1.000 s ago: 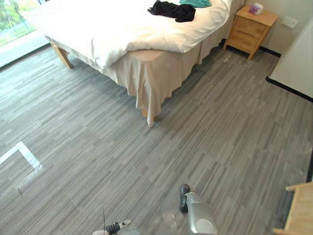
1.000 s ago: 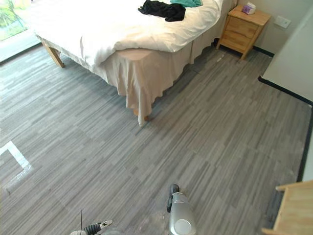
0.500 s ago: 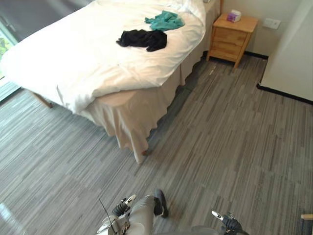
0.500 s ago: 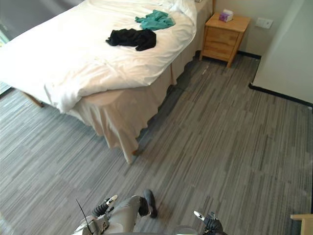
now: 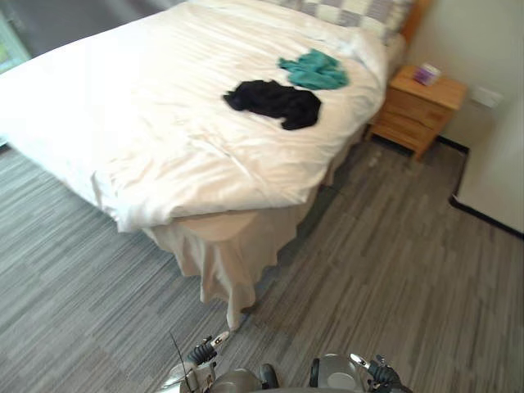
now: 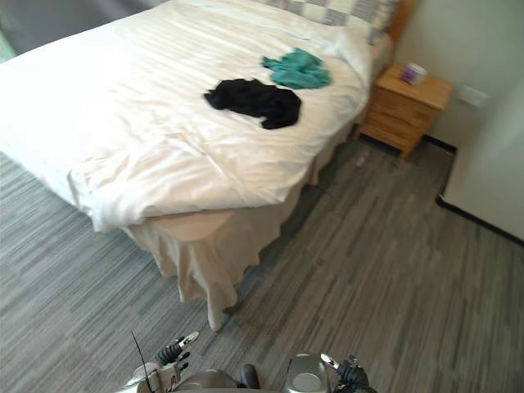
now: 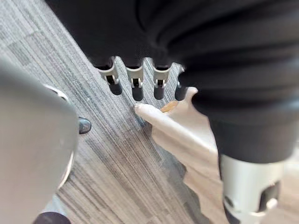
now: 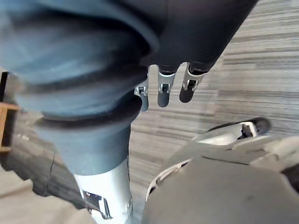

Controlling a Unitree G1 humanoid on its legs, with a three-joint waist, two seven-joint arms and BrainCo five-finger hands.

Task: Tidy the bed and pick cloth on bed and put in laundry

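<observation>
Grey floor (image 5: pixel 409 246) beneath two slack, straight-fingered hands (image 7: pixel 136 86) (image 8: pixel 163 91)

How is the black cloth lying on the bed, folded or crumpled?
Crumpled: the black cloth lies in an uneven heap on the white duvet, beside the teal cloth.

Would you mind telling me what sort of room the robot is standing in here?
Most likely a bedroom: a wide bed with a white duvet, a small wooden bedside cabinet with drawers next to its head end, and a crumpled black garment and a teal garment lying on the duvet.
</observation>
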